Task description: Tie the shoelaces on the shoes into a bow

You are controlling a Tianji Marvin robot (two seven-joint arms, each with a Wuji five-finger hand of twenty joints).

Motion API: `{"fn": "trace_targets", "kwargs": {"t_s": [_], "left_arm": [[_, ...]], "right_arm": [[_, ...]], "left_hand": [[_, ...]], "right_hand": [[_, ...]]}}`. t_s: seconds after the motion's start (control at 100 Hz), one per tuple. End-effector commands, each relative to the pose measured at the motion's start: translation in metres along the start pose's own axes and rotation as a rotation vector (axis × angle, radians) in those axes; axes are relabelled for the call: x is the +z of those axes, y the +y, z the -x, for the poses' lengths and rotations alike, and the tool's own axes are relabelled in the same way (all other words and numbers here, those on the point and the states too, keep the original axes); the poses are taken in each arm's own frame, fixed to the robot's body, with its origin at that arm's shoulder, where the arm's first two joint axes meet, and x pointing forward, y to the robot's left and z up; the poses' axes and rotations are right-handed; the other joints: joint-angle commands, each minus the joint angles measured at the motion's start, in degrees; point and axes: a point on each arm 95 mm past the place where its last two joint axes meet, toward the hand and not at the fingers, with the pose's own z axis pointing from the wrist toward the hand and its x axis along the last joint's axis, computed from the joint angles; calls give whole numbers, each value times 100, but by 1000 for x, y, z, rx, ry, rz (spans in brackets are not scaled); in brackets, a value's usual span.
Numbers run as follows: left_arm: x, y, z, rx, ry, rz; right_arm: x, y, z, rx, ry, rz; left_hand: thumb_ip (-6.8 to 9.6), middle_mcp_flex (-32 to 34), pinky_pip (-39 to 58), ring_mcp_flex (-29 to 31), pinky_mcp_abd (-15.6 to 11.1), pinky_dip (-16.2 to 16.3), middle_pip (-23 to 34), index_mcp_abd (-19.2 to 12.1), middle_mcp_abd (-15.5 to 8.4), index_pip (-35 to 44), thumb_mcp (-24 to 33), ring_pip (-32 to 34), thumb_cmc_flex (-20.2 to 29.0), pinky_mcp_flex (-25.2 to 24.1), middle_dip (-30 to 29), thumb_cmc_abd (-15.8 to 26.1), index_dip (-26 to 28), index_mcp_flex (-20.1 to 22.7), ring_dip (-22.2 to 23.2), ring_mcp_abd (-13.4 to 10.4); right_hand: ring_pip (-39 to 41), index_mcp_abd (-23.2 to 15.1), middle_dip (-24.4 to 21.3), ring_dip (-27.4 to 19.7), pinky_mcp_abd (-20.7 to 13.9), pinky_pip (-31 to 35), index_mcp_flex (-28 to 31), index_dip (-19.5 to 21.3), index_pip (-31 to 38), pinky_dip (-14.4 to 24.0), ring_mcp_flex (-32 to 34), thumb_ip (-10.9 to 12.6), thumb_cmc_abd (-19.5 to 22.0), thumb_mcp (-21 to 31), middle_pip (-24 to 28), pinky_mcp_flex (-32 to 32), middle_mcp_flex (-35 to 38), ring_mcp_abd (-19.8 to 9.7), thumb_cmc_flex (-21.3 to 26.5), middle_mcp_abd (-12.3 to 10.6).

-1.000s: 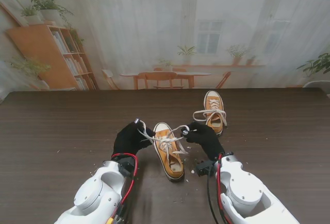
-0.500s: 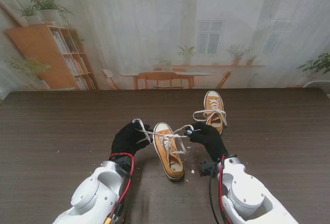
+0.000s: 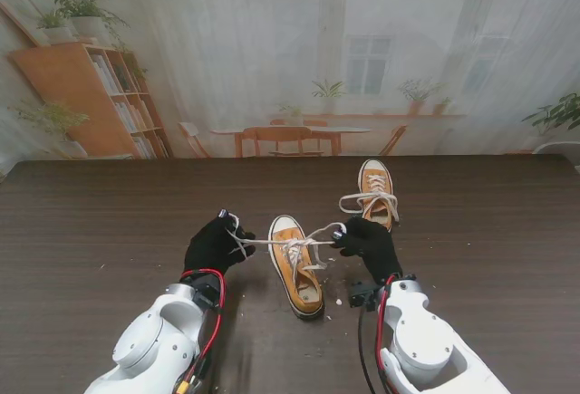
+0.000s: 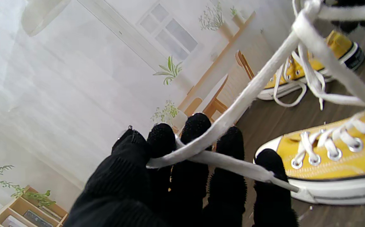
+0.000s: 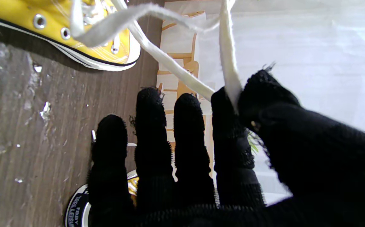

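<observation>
Two hands wider apart vs 1 s ago: L hand (image 3: 214,245) has slid out to the left, R hand (image 3: 367,237) a bit right, so the white lace (image 3: 272,242) that sagged between them now runs nearly straight across the near sneaker (image 3: 296,264). I read this as the cinch pull on the first knot or loops, mid-task; whether a bow has formed over the tongue I can't tell, too small in stand view. Near sneaker is yellow w/ white toe cap, lying center of the dark wood table (image 3: 109,222), toe away from me. Second yellow sneaker (image 3: 376,194) sits farther off, just beyond R hand, its laces loose on top. Pose: both black-gloved hands raised well off the table at either side of the near sneaker, forearms angling in from the bottom corners. L wrist cam: lace is draped across the fingers (image 4: 229,148) and pinched under the thumb, so L is grasping lace. R wrist cam: lace strand clamped btw thumb and index finger (image 5: 226,126), other fingers extended straight; R also grasping lace. Risk, my guess: more spread may drag the sneaker sideways.
</observation>
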Motion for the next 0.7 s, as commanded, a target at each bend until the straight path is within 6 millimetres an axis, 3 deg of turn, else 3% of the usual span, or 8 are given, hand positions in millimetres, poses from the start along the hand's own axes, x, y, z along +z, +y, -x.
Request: {"fn": "trace_targets", "kwargs": {"t_s": [0.0, 0.34, 0.54, 0.59, 0.69], "left_arm": [[-2, -3, -4, 3, 0, -12], [-5, -30, -6, 65, -10, -106], [-10, -36, -3, 80, -23, -127], [-11, -38, -2, 86, -28, -133], [-12, -37, 0, 98, -36, -153]], "right_arm": [[-3, -1, 3, -6, -11, 5], [-9, 10, 16, -42, -72, 139], [-14, 17, 22, -65, -93, 176], [-15, 20, 24, -69, -97, 187], [-15, 24, 27, -83, -105, 209]], "left_hand": [[83, 178, 195, 156, -46, 101, 132, -115, 32, 240, -139, 152, 234, 45, 144, 197, 150, -71, 224, 35], [75, 282, 278, 295, 79, 136, 143, -99, 0, 293, -160, 174, 270, 223, 157, 189, 108, -47, 202, 73], [83, 293, 300, 300, 95, 167, 412, -15, -43, 384, -172, 336, 282, 235, 366, 251, 163, -116, 292, 87], [83, 263, 305, 293, 97, 174, 414, -10, 107, 396, -180, 347, 294, 233, 391, 257, 162, -130, 306, 93], [82, 231, 311, 260, 91, 181, 405, -3, 86, 399, -188, 337, 310, 220, 407, 275, 155, -158, 311, 100]], "right_hand": [[131, -104, 134, 96, 51, 158, -32, 272, 368, 99, 193, 67, -91, 307, 170, 56, 52, -25, 58, 59], [544, -31, 206, 191, 170, 529, 108, 137, 563, 255, 451, 68, -256, 412, 375, 383, 230, 9, 121, 187], [878, 47, 398, 289, 244, 781, -31, 101, 742, 427, 464, 63, -327, 508, 512, 464, 166, 47, 170, 333], [925, 66, 420, 303, 256, 818, -32, 78, 768, 457, 486, 64, -338, 518, 529, 497, 180, 56, 184, 336], [974, 64, 441, 316, 259, 866, -17, 35, 798, 494, 507, 64, -345, 525, 539, 539, 195, 63, 192, 340]]}}
